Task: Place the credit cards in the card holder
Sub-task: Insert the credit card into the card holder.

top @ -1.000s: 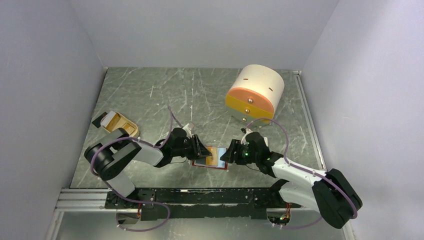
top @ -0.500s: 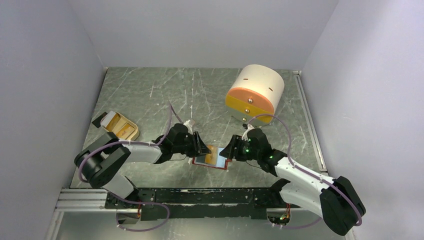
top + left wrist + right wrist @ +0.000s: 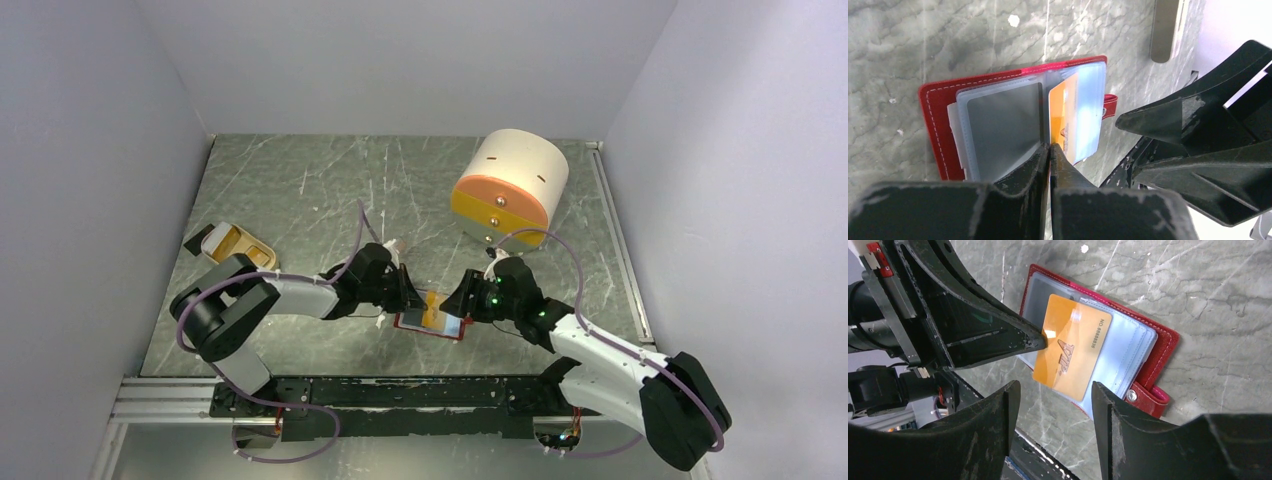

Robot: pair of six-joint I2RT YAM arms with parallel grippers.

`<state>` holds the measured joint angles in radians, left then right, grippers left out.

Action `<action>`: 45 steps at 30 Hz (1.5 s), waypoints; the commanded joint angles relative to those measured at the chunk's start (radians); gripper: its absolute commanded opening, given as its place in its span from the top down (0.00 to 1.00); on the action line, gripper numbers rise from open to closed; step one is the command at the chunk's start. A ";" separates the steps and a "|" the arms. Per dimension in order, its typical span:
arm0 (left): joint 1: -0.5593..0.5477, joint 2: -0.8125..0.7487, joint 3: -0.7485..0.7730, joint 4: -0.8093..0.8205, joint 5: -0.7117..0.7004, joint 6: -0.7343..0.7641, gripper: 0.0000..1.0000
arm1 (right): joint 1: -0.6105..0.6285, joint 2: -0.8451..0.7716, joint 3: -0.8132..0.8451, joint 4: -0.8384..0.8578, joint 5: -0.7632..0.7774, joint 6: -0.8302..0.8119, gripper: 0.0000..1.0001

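The red card holder (image 3: 452, 332) (image 3: 935, 125) (image 3: 1163, 347) lies open on the table between both arms, its pale blue pockets up. An orange credit card (image 3: 433, 316) (image 3: 1064, 107) (image 3: 1073, 347) stands tilted over the pockets. My left gripper (image 3: 408, 298) (image 3: 1050, 148) is shut on the card's near edge. On the other side, my right gripper (image 3: 462, 305) (image 3: 1055, 390) hovers open just above and beside the holder's snap tab (image 3: 1148, 397), with nothing between its fingers.
A beige oval tray (image 3: 240, 248) sits at the left with a dark flat piece (image 3: 196, 242) beside it. A big cream-and-orange cylinder (image 3: 510, 185) stands behind the right arm. The metal rail (image 3: 400, 392) runs along the near edge.
The left gripper shut on the orange card's edge. The holder still lies open. The right arm has hardly moved in the last half second.
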<state>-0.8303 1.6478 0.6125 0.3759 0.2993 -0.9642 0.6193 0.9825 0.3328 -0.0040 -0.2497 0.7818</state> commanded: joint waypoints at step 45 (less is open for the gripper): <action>-0.067 0.137 0.074 0.146 0.123 -0.083 0.91 | 0.005 0.135 -0.060 0.104 0.135 -0.051 0.66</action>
<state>-0.8791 1.7752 0.7013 0.4065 0.3584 -0.9951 0.6189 1.1130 0.2943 0.0761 -0.0891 0.7300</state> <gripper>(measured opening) 0.092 0.345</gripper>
